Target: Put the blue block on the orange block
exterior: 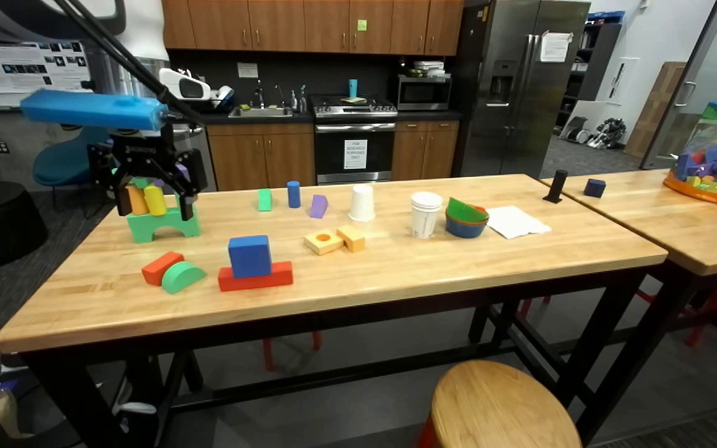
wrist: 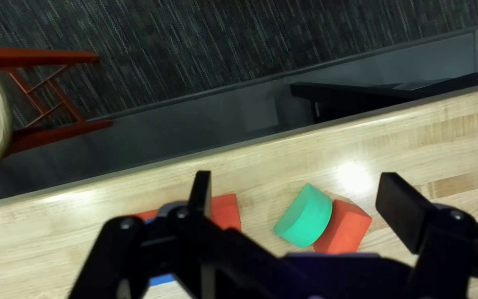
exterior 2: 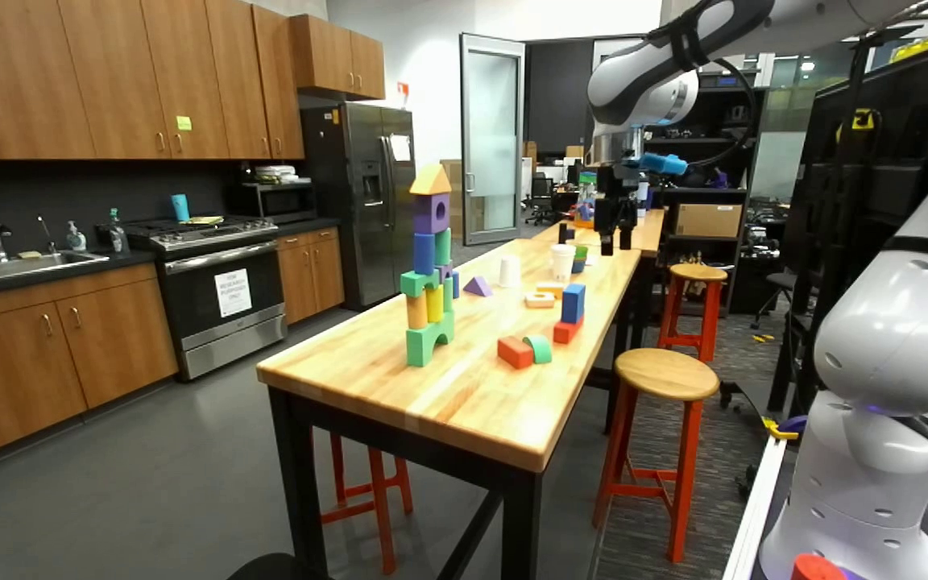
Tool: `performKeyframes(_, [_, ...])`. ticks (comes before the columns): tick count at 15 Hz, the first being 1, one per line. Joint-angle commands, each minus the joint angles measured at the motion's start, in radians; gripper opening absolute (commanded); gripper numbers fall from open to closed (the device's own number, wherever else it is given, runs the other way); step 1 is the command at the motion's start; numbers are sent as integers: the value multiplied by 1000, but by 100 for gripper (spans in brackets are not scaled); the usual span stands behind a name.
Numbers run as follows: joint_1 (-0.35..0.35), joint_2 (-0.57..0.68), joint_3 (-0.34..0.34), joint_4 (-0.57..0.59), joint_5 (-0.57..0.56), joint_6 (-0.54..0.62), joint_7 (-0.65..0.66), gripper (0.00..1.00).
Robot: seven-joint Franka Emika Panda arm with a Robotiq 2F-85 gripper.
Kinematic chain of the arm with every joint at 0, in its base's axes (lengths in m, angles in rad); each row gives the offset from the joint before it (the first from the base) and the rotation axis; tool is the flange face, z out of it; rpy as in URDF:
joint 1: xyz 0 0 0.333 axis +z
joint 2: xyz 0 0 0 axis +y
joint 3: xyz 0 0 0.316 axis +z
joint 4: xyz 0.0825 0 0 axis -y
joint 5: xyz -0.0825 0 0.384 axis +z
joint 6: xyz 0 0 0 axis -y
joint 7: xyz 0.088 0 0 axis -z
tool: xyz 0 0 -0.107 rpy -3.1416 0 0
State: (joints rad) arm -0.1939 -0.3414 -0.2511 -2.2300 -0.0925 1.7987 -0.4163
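Jaws spread wide, folks! The gripper (exterior: 155,208) hangs above the table (exterior: 396,274), its two black fingers (wrist: 403,211) well apart, and through the gap the wrist view picks up pale wood and a couple of blocks down below.

And look at the one that counts: the blue block (exterior: 250,256) is sitting on the orange block (exterior: 256,284), upright, bar showing at either side, and both exterior views agree on it! (From the wrist, that pair is partly hidden behind the gripper's own black linkage.)

Near the stack, a green half-round block (exterior: 183,277) lies against a red block (exterior: 161,269), the two looking to touch from the wrist.

Moving out, there's a yellow block with a hole (exterior: 323,246), a plain yellow block (exterior: 351,239) right beside it. Then the tower (exterior 2: 425,256), and what a tower: green arch (exterior 2: 432,329) at the foot, peaked roof piece (exterior 2: 430,182) up top!

Farther along come an upturned white cup (exterior: 362,204), a stack of white cups (exterior: 426,218), nested bowls (exterior: 465,229), and a white sheet (exterior: 515,222) just beside those bowls. Down in front, a round wooden stool (exterior: 501,404).
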Motion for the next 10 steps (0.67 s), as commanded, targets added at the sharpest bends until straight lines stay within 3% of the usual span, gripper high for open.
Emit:
performKeyframes(1, [18,25,-35,12,-35,-6,-153,100])
performKeyframes(7, [19,62,-71,49,-58,-29,-511,100])
performKeyframes(8, [5,45,-56,15,-42,-5,-424,100])
performKeyframes(10, [4,52,-60,24,-43,-7,-480,100])
